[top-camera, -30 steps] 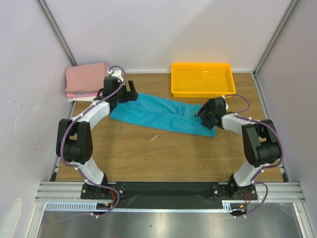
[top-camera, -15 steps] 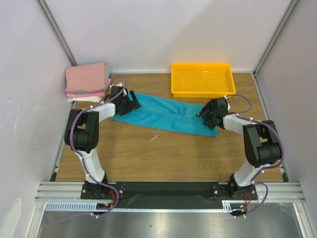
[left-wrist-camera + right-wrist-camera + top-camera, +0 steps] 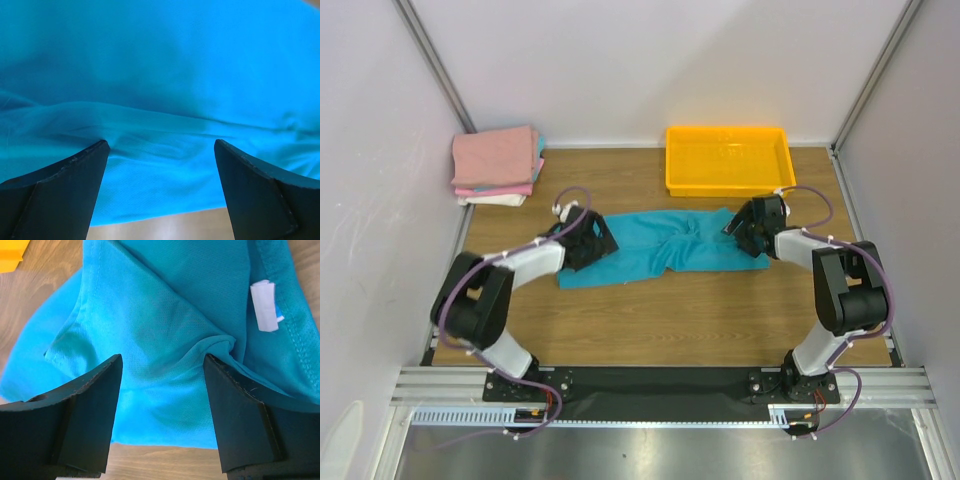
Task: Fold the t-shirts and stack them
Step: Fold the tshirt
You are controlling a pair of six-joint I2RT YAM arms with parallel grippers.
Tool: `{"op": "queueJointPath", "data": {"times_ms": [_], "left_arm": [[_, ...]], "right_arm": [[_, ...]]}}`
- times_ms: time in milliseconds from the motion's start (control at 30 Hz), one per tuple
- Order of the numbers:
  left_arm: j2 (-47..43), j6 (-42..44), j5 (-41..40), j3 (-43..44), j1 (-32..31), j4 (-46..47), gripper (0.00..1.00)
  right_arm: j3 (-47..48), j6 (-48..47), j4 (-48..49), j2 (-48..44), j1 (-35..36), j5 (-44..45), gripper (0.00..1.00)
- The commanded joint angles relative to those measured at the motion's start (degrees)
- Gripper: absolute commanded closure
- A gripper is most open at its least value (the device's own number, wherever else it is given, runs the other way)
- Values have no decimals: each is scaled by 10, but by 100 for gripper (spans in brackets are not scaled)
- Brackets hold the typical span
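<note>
Starting at the near edge, both arms reach forward from their bases over the wooden table [image 3: 650, 310]. Mid-table lies the teal t-shirt [image 3: 660, 250], bunched into a long band running left to right, its left end a little nearer than its right.

The left gripper [image 3: 588, 243] is down on the shirt's left end. In its wrist view the fingers [image 3: 55, 195] stand wide apart, released. A soft ridge of teal cloth runs across between their tips, and a sliver of bare wood shows below the hem.

The right gripper [image 3: 745, 225] sits over the shirt's right end, slightly farther back. Its wrist view shows both black fingers likewise spread and gripping nothing, low over the fabric. A pinched crease rises beside the right-hand finger. A white label [image 3: 264, 305] lies by the stitched edge at that end.

Farther back, the yellow tray [image 3: 720, 188] stands on the right half of the table, just beyond the right gripper and apart from the shirt. In the far left corner sits the stack of folded shirts [image 3: 495, 160], pink on top with paler layers beneath, well apart from the teal t-shirt.
</note>
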Motion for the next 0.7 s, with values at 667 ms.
{"op": "queueJointPath", "data": {"times_ms": [667], "left_arm": [[-355, -479, -89, -282, -335, -344, 4]], "right_arm": [[239, -63, 7, 261, 174, -15, 28]]}}
